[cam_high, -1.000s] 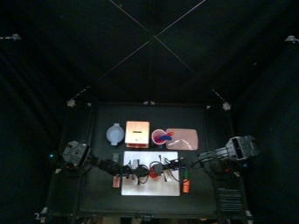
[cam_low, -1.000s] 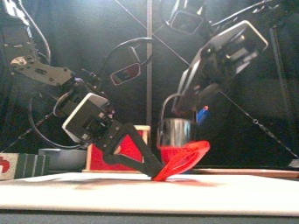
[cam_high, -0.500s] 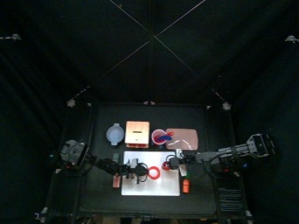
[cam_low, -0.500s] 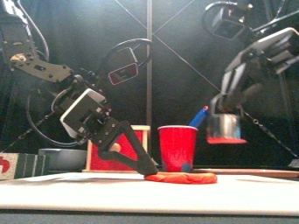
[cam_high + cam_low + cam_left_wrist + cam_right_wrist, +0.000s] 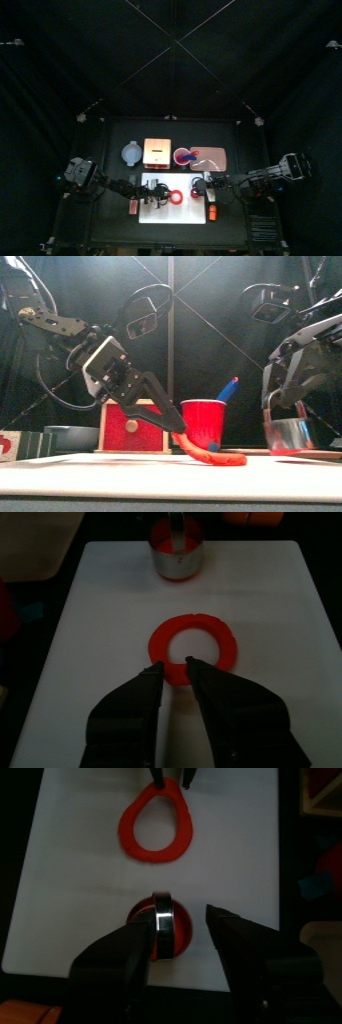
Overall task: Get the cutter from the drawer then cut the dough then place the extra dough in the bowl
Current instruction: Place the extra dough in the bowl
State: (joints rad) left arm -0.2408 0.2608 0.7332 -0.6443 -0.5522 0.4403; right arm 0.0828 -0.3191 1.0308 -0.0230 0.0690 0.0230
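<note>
On the white cutting board (image 5: 174,215) lies a red dough ring (image 5: 195,643). My left gripper (image 5: 175,665) has its jaws close together on the ring's near edge. In the front view that end of the dough ring (image 5: 214,454) curves up to the left gripper (image 5: 181,438). Over the board's right end is the metal cutter (image 5: 287,434), tilted, with red showing inside it (image 5: 166,934). My right gripper (image 5: 181,928) is right over the cutter, jaws spread either side of its wire handle and one still touching it.
Behind the board stand the blue-grey bowl (image 5: 130,152), the wooden box (image 5: 158,152) with its red drawer front (image 5: 134,426), the red cup (image 5: 205,424) with a blue knife (image 5: 227,388), and the pink tray (image 5: 214,158).
The right gripper lifted the cutter out of the dough, carried it right and lowered it toward the board, then its jaws spread. The dough dropped flat; one end now lifts with the left gripper.
</note>
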